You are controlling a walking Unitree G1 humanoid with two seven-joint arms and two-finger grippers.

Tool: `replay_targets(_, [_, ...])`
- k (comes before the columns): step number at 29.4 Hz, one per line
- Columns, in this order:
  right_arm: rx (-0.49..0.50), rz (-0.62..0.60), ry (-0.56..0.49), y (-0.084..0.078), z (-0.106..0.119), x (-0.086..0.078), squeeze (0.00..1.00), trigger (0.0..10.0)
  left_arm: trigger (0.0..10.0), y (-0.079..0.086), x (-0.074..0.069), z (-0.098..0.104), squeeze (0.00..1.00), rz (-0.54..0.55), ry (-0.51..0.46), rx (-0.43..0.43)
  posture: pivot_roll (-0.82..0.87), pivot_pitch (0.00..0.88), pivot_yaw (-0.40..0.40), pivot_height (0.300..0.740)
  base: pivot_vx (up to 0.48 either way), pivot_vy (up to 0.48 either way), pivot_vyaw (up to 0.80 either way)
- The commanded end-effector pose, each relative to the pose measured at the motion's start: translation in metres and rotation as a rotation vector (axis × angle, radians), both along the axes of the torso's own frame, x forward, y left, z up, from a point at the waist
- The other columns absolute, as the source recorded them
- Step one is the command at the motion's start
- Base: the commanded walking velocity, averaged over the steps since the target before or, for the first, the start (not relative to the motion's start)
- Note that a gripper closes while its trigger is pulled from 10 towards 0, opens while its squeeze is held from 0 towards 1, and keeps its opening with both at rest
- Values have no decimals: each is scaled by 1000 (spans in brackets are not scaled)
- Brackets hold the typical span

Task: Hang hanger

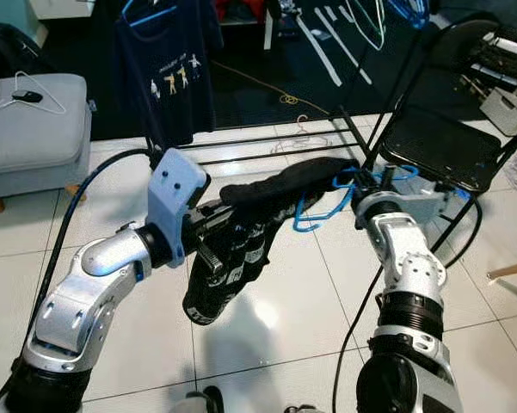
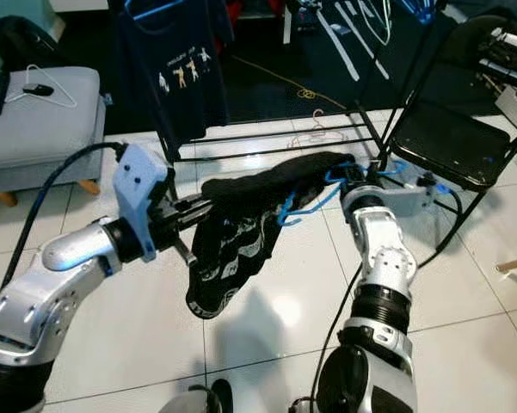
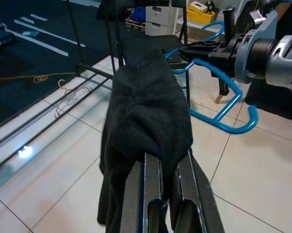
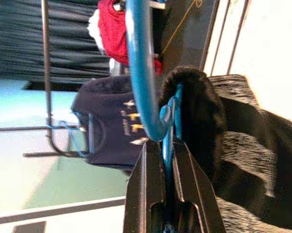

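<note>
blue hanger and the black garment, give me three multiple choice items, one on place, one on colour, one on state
1. Where does the navy t-shirt hang?
A. on the rack behind the grippers
B. on the folding chair
C. on the grey ottoman

2. What colour is the hanger in the right gripper?
A. white
B. blue
C. red

3. What is the left gripper doing?
A. hanging open and idle
B. shut on the black garment
C. holding the chair

Answers: 1 A, the shirt hangs from the rack by the dark mat. 2 B, the bar between its fingers is blue. 3 B, its fingers pinch the black cloth.
</note>
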State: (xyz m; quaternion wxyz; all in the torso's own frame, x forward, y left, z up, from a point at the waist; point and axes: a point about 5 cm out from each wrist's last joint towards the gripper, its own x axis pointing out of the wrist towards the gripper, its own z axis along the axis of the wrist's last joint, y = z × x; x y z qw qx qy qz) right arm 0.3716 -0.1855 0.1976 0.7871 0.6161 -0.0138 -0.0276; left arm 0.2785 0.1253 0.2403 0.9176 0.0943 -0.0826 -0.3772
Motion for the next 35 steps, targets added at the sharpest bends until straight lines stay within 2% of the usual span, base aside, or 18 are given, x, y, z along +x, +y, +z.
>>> replay_targets(1, [-47, -38, -6, -6, 0, -2, 0, 10000, 10000, -6, -6, 5, 0, -41, -20, -19, 10, 242, -27, 740, 0, 0, 0])
replay_targets(3, [-129, -59, -18, -3, 4, 0, 0, 10000, 10000, -13, -11, 4, 0, -85, -12, -15, 10, 240, -25, 740, 0, 0, 0])
replay_targets(6, [-123, -80, -30, -3, 7, 1, 0, 10000, 10000, -16, -14, 2, 0, -114, -4, -3, 10, 240, -25, 740, 0, 0, 0])
replay_targets(7, [-75, -112, -52, -5, 12, 3, 0, 10000, 10000, -17, -18, -3, 0, -123, 16, 42, 10, 240, -25, 740, 0, 0, 0])
replay_targets(9, [-75, -112, -52, -5, 12, 3, 0, 10000, 10000, -17, -18, -3, 0, -123, 16, 42, 10, 240, -25, 740, 0, 0, 0])
replay_targets(11, [-32, -118, -86, -6, 18, 3, 0, 10000, 10000, -12, -15, -9, 0, -83, 30, 73, 12, 235, -29, 740, 0, 0, 0])
replay_targets(14, [-24, -117, -98, -6, 20, 3, 0, 10000, 10000, -11, -14, -10, 0, -67, 36, 79, 12, 235, -29, 740, 0, 0, 0])
replay_targets(17, [-7, -110, -131, -5, 25, 1, 0, 10000, 10000, -4, -7, -18, 0, -2, 51, 93, 12, 230, -28, 740, 0, 0, 0])
replay_targets(21, [-12, -105, -145, -5, 27, -1, 0, 10000, 10000, -1, -5, -22, 0, 25, 56, 107, 8, 229, -26, 740, 0, 0, 0])
replay_targets(23, [3, -75, -197, -2, 34, -5, 0, 10000, 10000, 7, 2, -31, 0, 88, 69, 123, 7, 228, -24, 740, 0, 0, 0])
replay_targets(26, [1, -44, -240, 1, 39, -8, 0, 10000, 10000, 12, 6, -36, 0, 122, 76, 138, 7, 229, -25, 740, 0, 0, 0])
replay_targets(35, [-6, -5, -294, 4, 45, -13, 0, 10000, 10000, 21, 13, -39, 0, 185, 81, 130, 4, 246, -22, 740, 0, 0, 0])
